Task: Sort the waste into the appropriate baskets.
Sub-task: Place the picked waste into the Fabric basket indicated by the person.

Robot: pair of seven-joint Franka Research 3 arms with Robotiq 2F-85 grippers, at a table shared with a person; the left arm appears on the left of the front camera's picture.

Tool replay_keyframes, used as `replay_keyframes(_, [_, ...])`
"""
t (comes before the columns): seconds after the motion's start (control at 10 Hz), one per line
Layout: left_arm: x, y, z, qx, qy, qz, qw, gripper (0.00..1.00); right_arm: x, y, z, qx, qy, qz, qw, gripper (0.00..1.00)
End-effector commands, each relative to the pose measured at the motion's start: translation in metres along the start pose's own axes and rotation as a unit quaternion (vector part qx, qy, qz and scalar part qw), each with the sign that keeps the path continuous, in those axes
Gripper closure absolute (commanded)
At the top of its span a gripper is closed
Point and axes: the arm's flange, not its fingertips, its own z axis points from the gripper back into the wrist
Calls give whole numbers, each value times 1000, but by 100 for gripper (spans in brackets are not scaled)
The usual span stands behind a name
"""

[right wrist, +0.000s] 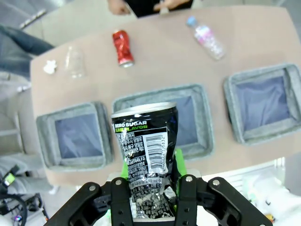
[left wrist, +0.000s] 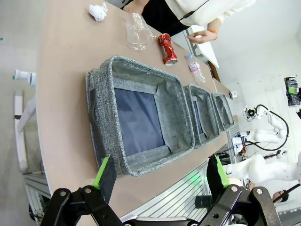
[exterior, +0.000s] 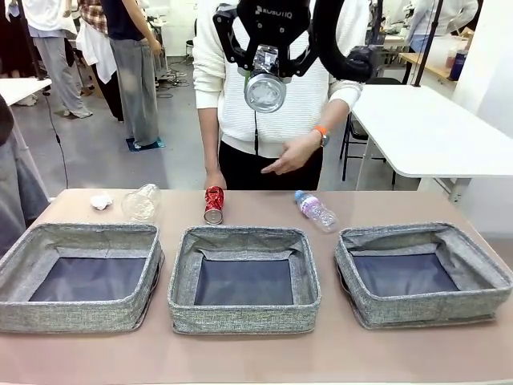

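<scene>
Nearest in the front view, along the front of the bench (exterior: 256, 353), sit the left basket (exterior: 72, 314), middle basket (exterior: 240, 317) and right basket (exterior: 417, 309), all with bare dark floors. Behind them, from left to right, lie the paper ball (exterior: 101, 201), the container (exterior: 141, 202) on its side just beside it, the red can (exterior: 214, 204) behind the middle basket, and the bottle (exterior: 316, 210), angled behind the gap between the middle and right baskets. High above, the right end effector (exterior: 265, 74) is clamped on the black can (exterior: 265, 92), whose round end faces the camera. A person stands at the far side with one hand (exterior: 292, 154) held out above the bench and the other hand (exterior: 215, 180) down at the far edge near the red can.

From the left wrist, the left end effector (left wrist: 160, 167) has its fingers spread wide with nothing between them. It hangs off the bench's end, with the left basket closest and the other two in line beyond.

From the right wrist, the black can stands upright between the closed fingers, dented, its barcode toward the lens. It is well above the bench, seemingly over the middle basket's near wall, though the steep angle makes that hard to fix.
</scene>
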Motion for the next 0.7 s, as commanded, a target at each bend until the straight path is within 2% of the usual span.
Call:
replay_keyframes(0.0, [0, 0, 0, -7, -8, -10, 1000, 0, -1, -3, -2, 2, -10, -4, 1000, 62])
replay_keyframes(0.6, [0, 0, 0, -7, -8, -10, 1000, 0, -1, -3, -2, 2, -10, -4, 1000, 62])
